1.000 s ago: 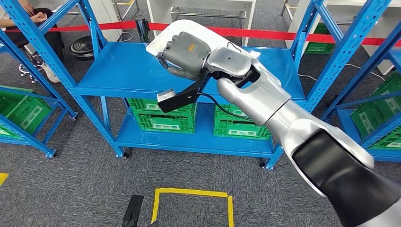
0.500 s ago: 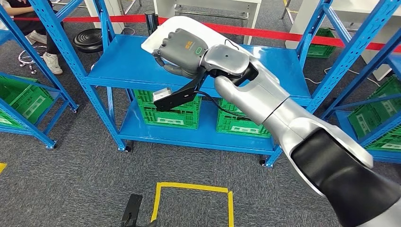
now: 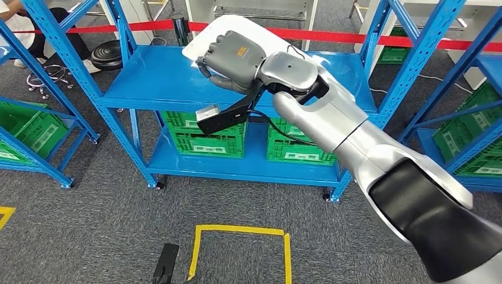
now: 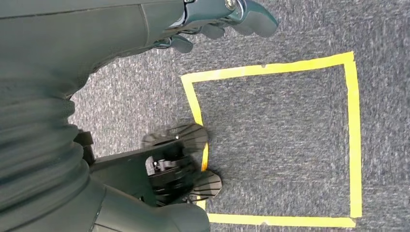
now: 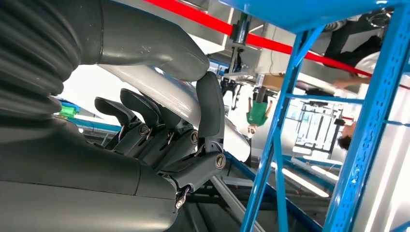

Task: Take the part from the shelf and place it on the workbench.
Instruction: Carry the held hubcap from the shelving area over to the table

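Floor: grey carpet (image 3: 89,236) throughout. Yellow tape square (image 3: 240,251) marked on it, open at the near side in head view; another yellow tape corner (image 3: 5,214) at the left edge. Blue steel shelving rack (image 3: 154,83) dead ahead, two decks, green plastic crates (image 3: 207,139) on the lower one. More blue racks left (image 3: 35,112) and right (image 3: 456,89), also with green crates. Red barrier tape (image 3: 355,38) strung behind the racks on a black post (image 3: 179,26). Black round stool (image 3: 108,54) back left, white furniture legs (image 3: 248,12) beyond the tape. Person seated far left (image 3: 23,23).
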### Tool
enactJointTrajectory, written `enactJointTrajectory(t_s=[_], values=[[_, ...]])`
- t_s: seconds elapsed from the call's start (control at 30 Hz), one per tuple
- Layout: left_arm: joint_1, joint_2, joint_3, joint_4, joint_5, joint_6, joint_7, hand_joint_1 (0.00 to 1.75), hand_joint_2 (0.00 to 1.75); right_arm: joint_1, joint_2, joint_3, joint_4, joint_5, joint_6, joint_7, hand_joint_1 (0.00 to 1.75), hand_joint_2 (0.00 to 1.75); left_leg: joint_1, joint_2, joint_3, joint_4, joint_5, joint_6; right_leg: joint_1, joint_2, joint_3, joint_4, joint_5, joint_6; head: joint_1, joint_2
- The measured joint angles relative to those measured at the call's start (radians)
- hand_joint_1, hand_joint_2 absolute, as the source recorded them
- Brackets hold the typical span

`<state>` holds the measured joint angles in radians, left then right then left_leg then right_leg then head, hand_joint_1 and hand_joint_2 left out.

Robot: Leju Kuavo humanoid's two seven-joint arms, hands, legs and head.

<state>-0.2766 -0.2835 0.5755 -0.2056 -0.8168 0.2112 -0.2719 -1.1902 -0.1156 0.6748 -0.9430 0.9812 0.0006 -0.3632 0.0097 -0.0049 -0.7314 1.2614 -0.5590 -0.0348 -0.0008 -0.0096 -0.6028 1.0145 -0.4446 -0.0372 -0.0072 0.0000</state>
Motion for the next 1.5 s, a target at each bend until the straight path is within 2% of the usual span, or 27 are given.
enactJointTrajectory(t_s=[0.03,0.07,0.1,0.17,0.2,0.23,0.33,0.37,0.43,0.5,0.53,0.57,0.6,0.67,0.73,0.83,0.9,0.97,1.03,1.07,1.1,1.17,1.23,1.33,1.4,1.43,1.5], values=[[0.0,0.0,0.0,0.0,0.0,-0.003,0.001,0.0,1.75,0.005,-0.001,0.0,0.0,0.0,0.0,0.0,1.75,1.75,0.002,0.0,-0.014,0.046,-0.018,-0.004,0.0,0.0,-0.005,0.0,0.003,0.001,0.0,0.0],[0.0,0.001,0.0,0.001,0.0,-0.006,0.003,0.0,1.75,0.011,-0.003,0.0,0.0,0.0,0.0,0.0,1.75,1.75,0.003,0.0,-0.011,0.055,-0.016,-0.007,-0.002,0.0,-0.009,0.001,0.007,0.003,0.0,0.0],[0.0,0.001,0.0,0.001,0.0,-0.007,0.005,0.0,1.75,0.015,-0.005,0.0,0.0,0.0,0.0,0.0,1.75,1.75,0.004,0.001,0.014,0.022,0.003,-0.009,-0.003,0.0,-0.012,0.003,0.009,0.006,0.0,0.0],[-0.001,0.002,0.0,0.001,0.0,-0.007,0.008,0.0,1.75,0.02,-0.009,0.0,-0.001,-0.002,0.0,0.0,1.75,1.75,0.007,0.001,0.098,-0.115,0.052,-0.011,-0.005,0.0,-0.021,0.012,0.011,0.013,0.0,0.0],[-0.001,0.002,0.0,0.001,0.0,-0.008,0.01,0.0,1.75,0.02,-0.01,0.0,-0.001,-0.004,0.0,0.0,1.75,1.75,0.008,0.0,0.129,-0.171,0.066,-0.007,-0.004,0.001,-0.026,0.018,0.012,0.018,0.0,0.0],[-0.001,0.002,0.0,0.001,0.0,-0.008,0.01,0.0,1.75,0.021,-0.011,0.0,-0.001,-0.005,0.0,-0.001,1.75,1.75,0.008,-0.001,0.146,-0.204,0.071,-0.002,-0.003,0.001,-0.032,0.021,0.014,0.024,0.001,0.0],[-0.001,0.001,0.001,0.001,0.001,-0.01,0.011,0.0,1.75,0.028,-0.013,0.0,-0.002,-0.006,-0.001,-0.003,1.75,1.75,0.006,-0.003,0.141,-0.214,0.078,0.024,-0.002,0.002,-0.041,0.02,0.023,0.043,0.002,0.0],[-0.001,0.001,0.001,0.001,0.001,-0.01,0.011,0.0,1.75,0.029,-0.013,0.0,-0.002,-0.006,-0.001,-0.003,1.75,1.75,0.006,-0.003,0.138,-0.216,0.083,0.032,-0.003,0.003,-0.045,0.028,0.015,0.049,0.002,0.0],[-0.002,0.002,0.002,0.001,0.001,-0.013,0.009,0.0,1.75,0.03,-0.013,0.0,-0.002,-0.006,-0.003,-0.003,1.75,1.75,0.01,-0.001,0.131,-0.219,0.093,0.046,-0.006,0.004,-0.076,0.099,-0.036,0.058,0.003,0.0],[-0.002,0.002,0.003,0.001,0.003,-0.015,0.008,0.0,1.75,0.037,-0.012,0.0,-0.002,-0.006,-0.005,-0.003,1.75,1.75,0.009,0.0,0.119,-0.219,0.101,0.051,-0.008,0.005,-0.131,0.235,-0.108,0.066,0.004,0.0],[-0.002,0.003,0.004,0.001,0.004,-0.016,0.008,0.0,1.75,0.042,-0.012,0.0,-0.001,-0.006,-0.007,-0.004,1.75,1.75,0.009,0.0,0.114,-0.218,0.105,0.052,-0.008,0.006,-0.151,0.288,-0.129,0.067,0.004,0.0],[-0.002,0.004,0.004,0.001,0.005,-0.016,0.007,0.0,1.75,0.047,-0.012,0.0,-0.001,-0.006,-0.009,-0.004,1.75,1.75,0.009,0.0,0.11,-0.218,0.108,0.051,-0.008,0.006,-0.153,0.307,-0.131,0.066,0.004,0.0],[-0.002,0.005,0.005,0.001,0.006,-0.016,0.007,0.0,1.75,0.051,-0.012,0.0,-0.001,-0.006,-0.011,-0.005,1.75,1.75,0.009,-0.001,0.107,-0.217,0.111,0.049,-0.008,0.006,-0.134,0.284,-0.115,0.065,0.004,0.0],[-0.002,0.007,0.006,0.0,0.009,-0.016,0.005,0.0,1.75,0.051,-0.01,0.0,0.0,-0.004,-0.017,-0.008,1.75,1.75,0.009,-0.001,0.103,-0.215,0.115,0.045,-0.008,0.006,-0.052,0.148,-0.063,0.058,0.004,0.0],[-0.003,0.008,0.006,0.0,0.01,-0.016,0.002,0.0,1.75,0.048,-0.006,0.0,0.0,-0.001,-0.024,-0.012,1.75,1.75,0.006,-0.001,0.099,-0.214,0.12,0.035,-0.003,0.008,0.005,0.041,-0.038,0.049,0.004,0.0],[-0.004,0.01,0.006,-0.001,0.011,-0.016,0.0,0.0,1.75,0.049,0.001,0.0,0.003,0.001,-0.031,-0.014,1.75,1.75,0.006,-0.001,0.094,-0.221,0.13,0.014,0.002,0.01,0.008,0.019,-0.028,0.033,0.004,0.0],[-0.004,0.011,0.006,-0.001,0.012,-0.016,0.0,0.0,1.75,0.049,0.008,0.0,0.004,0.002,-0.034,-0.014,1.75,1.75,0.006,-0.001,0.082,-0.201,0.112,0.003,-0.003,0.008,0.004,0.012,-0.017,0.018,0.003,0.0],[-0.003,0.012,0.006,-0.001,0.011,-0.017,0.0,0.0,1.75,0.051,0.016,0.0,0.005,0.003,-0.036,-0.013,1.75,1.75,0.007,0.0,0.042,-0.103,0.048,-0.005,-0.005,0.006,-0.002,0.009,-0.007,0.006,0.001,0.0],[-0.003,0.013,0.006,0.0,0.01,-0.018,0.001,0.0,1.75,0.056,0.02,0.0,0.008,0.005,-0.038,-0.01,1.75,1.75,0.007,0.0,-0.007,0.025,-0.013,-0.011,-0.004,0.005,-0.011,0.009,-0.001,0.002,0.001,0.0],[-0.002,0.014,0.006,0.0,0.01,-0.018,0.002,0.0,1.75,0.059,0.02,0.0,0.01,0.006,-0.04,-0.009,1.75,1.75,0.007,0.0,-0.015,0.055,-0.02,-0.012,-0.003,0.005,-0.016,0.011,0.003,0.003,0.001,0.0],[-0.002,0.015,0.006,0.0,0.009,-0.019,0.003,0.0,1.75,0.061,0.02,0.0,0.012,0.008,-0.043,-0.008,1.75,1.75,0.007,0.0,-0.002,0.043,-0.009,-0.011,-0.003,0.005,-0.021,0.013,0.005,0.004,0.001,0.0],[-0.002,0.016,0.006,0.0,0.008,-0.021,0.005,0.0,1.75,0.063,0.02,-0.001,0.015,0.009,-0.05,-0.006,1.75,1.75,0.007,0.001,0.073,-0.08,0.04,-0.007,-0.003,0.005,-0.03,0.02,0.009,0.008,0.001,0.0],[-0.004,0.016,0.006,0.0,0.008,-0.023,0.005,0.0,1.75,0.062,0.02,-0.005,0.019,0.008,-0.052,-0.007,1.75,1.75,0.005,0.0,0.136,-0.191,0.068,0.003,0.0,0.006,-0.038,0.026,0.012,0.016,0.001,0.0],[-0.003,0.016,0.006,0.0,0.008,-0.026,0.005,0.0,1.75,0.061,0.02,-0.01,0.032,-0.003,-0.034,-0.007,1.75,1.75,0.002,-0.002,0.142,-0.214,0.078,0.025,0.002,0.006,-0.045,0.023,0.024,0.035,0.002,0.0],[-0.003,0.016,0.006,0.0,0.008,-0.027,0.005,0.0,1.75,0.059,0.02,-0.014,0.046,-0.019,-0.002,-0.012,1.75,1.75,0.004,-0.002,0.136,-0.22,0.089,0.04,-0.001,0.007,-0.053,0.038,0.01,0.047,0.003,0.0],[-0.004,0.016,0.006,0.0,0.007,-0.029,0.005,0.0,1.75,0.057,0.02,-0.018,0.055,-0.027,0.013,-0.017,1.75,1.75,0.006,-0.001,0.132,-0.223,0.095,0.046,-0.002,0.008,-0.068,0.071,-0.015,0.052,0.004,0.0],[-0.004,0.016,0.006,-0.001,0.005,-0.032,0.005,0.0,1.75,0.054,0.02,-0.025,0.07,-0.037,0.028,-0.029,1.75,1.75,0.007,0.001,0.119,-0.223,0.105,0.053,-0.005,0.009,-0.121,0.198,-0.09,0.062,0.007,0.0]])
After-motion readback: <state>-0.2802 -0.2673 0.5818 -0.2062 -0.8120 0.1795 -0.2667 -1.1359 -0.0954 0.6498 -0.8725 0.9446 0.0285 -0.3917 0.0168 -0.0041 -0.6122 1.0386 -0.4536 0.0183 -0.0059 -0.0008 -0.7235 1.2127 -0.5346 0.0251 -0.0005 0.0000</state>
